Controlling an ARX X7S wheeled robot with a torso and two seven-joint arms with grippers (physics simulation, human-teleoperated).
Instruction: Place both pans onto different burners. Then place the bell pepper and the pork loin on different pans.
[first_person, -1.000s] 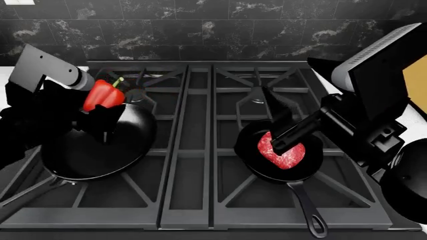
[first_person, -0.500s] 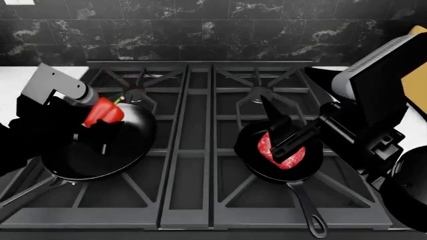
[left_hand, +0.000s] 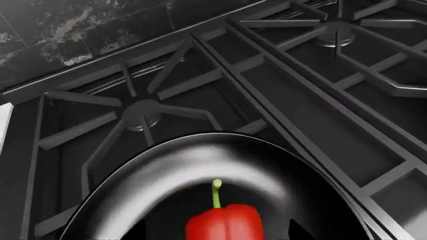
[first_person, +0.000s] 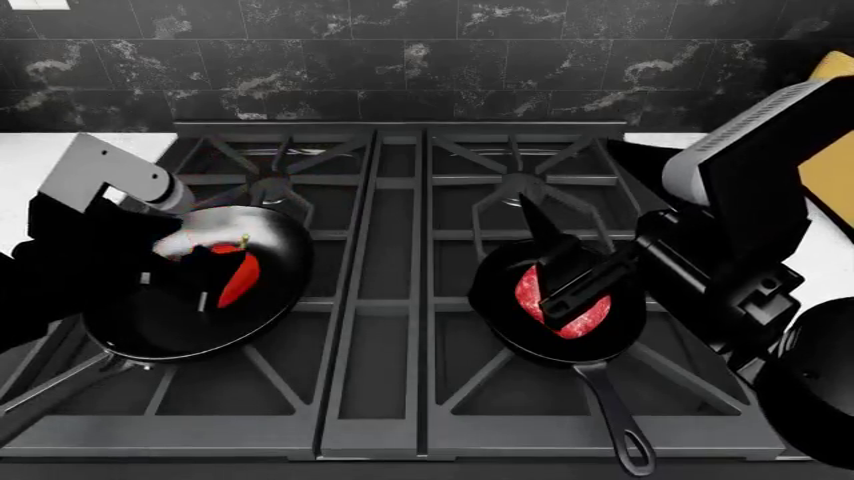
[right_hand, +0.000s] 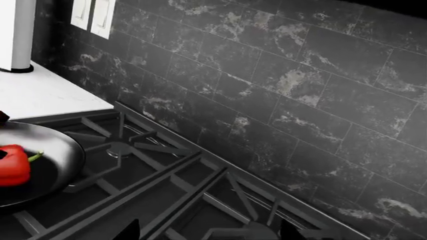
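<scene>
The wide glossy pan (first_person: 160, 320) sits on the front left burner's grate, and the red bell pepper (first_person: 238, 275) lies inside it. My left gripper (first_person: 200, 265) hangs open just over the pepper (left_hand: 223, 222); there is a gap between the pepper and each dark fingertip (left_hand: 137, 232). On the front right grate, the smaller pan (first_person: 507, 335) holds the pork loin (first_person: 571, 310). Above the meat my right gripper (first_person: 561, 262) is open and empty. The right wrist view shows the pepper (right_hand: 13, 165) in the glossy pan (right_hand: 57, 147), and the right gripper (right_hand: 210, 232) holds nothing.
The back burners (first_person: 274, 185) (first_person: 514, 190) are bare. The small pan's handle (first_person: 614, 420) points to the stove's front edge. White counter (first_person: 34, 150) lies left of the stove, and a yellow object (first_person: 834, 165) stands at the right. A black marble backsplash (first_person: 427, 60) closes the back.
The pepper has left my left gripper and dropped into the wide pan; that arm has come lower. My right gripper stays over the pork loin.
</scene>
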